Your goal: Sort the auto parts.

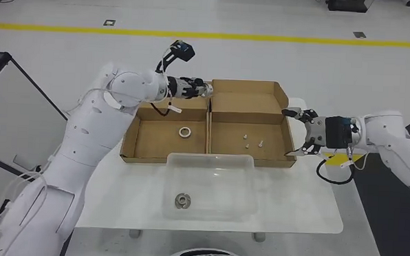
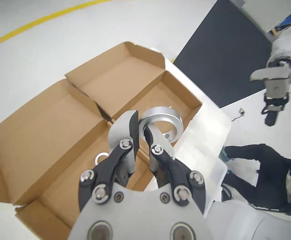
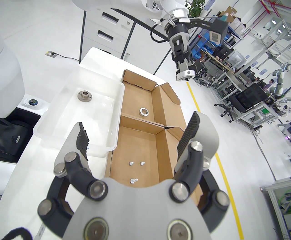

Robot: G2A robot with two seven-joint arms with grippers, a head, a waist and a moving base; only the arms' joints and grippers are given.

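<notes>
My left gripper hangs above the back flaps where the two cardboard boxes meet, shut on the rim of a silver metal ring. A second silver ring lies on the floor of the left box. The right box holds three small bolts. A flanged metal part sits in the clear plastic bin. Beside the right box's outer wall, my right gripper is open and holds nothing.
The boxes stand side by side at the back of the white table, with their lids folded back. The clear bin lies in front of them. Bare tabletop lies to the right of the bin. A black mat covers the floor beyond the table.
</notes>
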